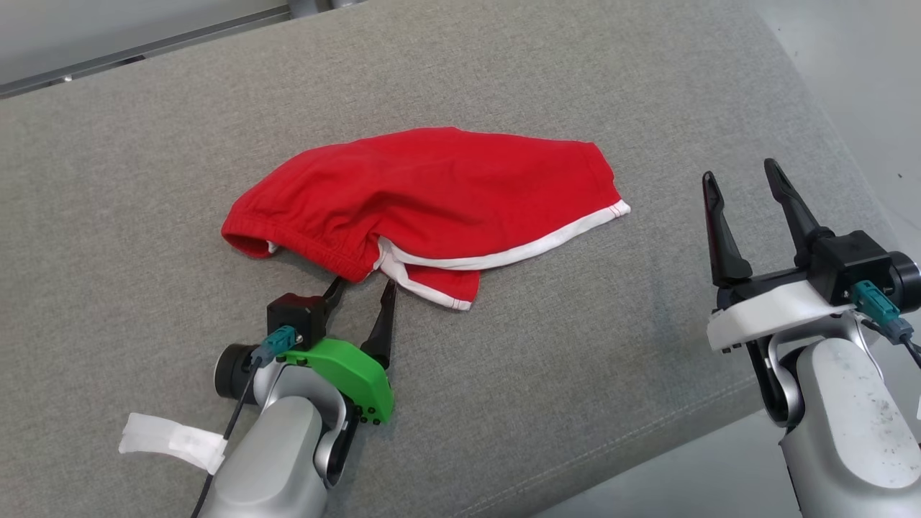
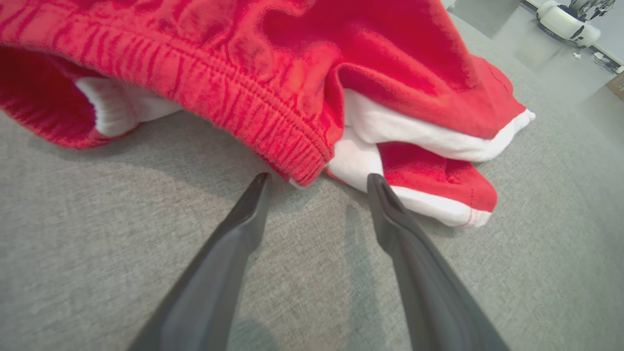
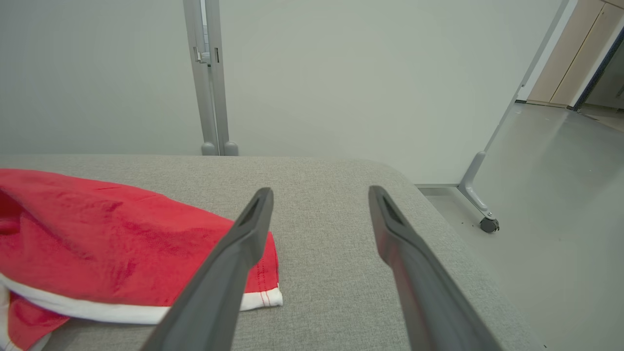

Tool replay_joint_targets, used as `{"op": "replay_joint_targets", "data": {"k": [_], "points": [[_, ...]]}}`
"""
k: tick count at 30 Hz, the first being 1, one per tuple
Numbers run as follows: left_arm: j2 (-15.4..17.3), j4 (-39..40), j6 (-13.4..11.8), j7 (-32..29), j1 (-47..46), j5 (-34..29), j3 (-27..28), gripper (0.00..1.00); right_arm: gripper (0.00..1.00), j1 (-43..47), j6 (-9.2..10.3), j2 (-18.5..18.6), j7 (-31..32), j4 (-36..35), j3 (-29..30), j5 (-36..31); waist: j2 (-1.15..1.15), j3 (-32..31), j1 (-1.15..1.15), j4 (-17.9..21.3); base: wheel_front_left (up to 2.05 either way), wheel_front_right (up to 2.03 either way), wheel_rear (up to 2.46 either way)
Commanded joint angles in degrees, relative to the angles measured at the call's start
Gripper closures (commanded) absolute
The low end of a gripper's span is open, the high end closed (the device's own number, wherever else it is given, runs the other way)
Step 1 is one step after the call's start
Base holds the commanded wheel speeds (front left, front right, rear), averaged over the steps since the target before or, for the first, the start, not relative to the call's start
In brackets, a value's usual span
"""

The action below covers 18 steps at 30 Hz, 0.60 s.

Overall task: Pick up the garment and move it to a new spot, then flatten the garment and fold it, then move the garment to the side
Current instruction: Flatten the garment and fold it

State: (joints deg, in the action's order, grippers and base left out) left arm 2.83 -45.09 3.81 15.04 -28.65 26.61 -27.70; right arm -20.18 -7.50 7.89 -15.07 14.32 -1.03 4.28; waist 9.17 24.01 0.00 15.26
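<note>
Left hand (image 1: 363,286): fingers spread wide, holding nothing, tips low over the grey fabric surface (image 1: 575,374), right at the elastic waistband of the red shorts (image 1: 432,187); contact cannot be confirmed. Right hand (image 1: 740,171): spread wide, holding nothing, over the surface's right part, well apart from the shorts. The shorts lie rumpled mid-surface, white-trimmed leg hems toward the right.
</note>
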Motion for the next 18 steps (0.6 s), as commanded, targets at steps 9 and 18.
{"op": "replay_joint_targets", "data": {"k": [9,18], "points": [[0.14,1.58,0.73,0.15,0.40,-2.71,1.85,1.00,0.00,2.72,0.01,-1.06,-0.21,-1.47,1.31,-0.12,0.00,-0.19,0.00,-0.23,0.00,0.00,0.00],[0.16,7.08,1.82,0.16,0.23,-3.52,1.19,1.00,0.00,3.71,0.01,-1.59,-0.21,-1.70,2.48,-0.36,0.00,-1.39,0.00,-2.36,0.00,0.00,0.00]]}}
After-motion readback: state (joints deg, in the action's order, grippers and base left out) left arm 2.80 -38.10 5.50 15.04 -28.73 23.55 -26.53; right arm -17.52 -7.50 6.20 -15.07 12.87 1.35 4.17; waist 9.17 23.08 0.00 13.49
